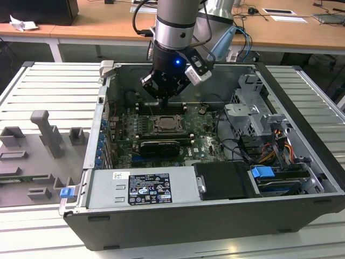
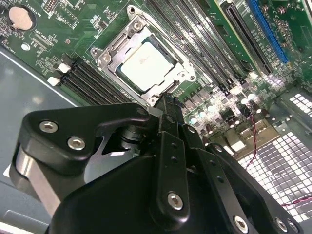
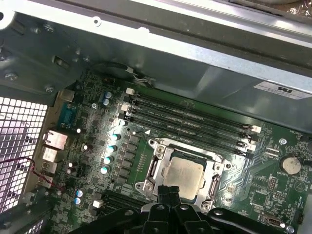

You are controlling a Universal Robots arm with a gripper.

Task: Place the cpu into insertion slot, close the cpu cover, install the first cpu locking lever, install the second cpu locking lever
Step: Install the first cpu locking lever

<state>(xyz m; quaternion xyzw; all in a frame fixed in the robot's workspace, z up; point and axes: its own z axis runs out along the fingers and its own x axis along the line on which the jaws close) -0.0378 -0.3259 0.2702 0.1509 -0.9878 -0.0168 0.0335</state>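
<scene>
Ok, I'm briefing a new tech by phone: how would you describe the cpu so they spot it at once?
Inside the open case, find the green motherboard. Near its middle, beside the long memory slots, a square metal cover frames the cpu: a flat, silvery-grey square, unlike the narrow black slots around it.

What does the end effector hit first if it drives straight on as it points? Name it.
Probably the rim of the cover beside the cpu: the end effector points there. Depth is unclear, so it might meet the cpu itself.
</scene>
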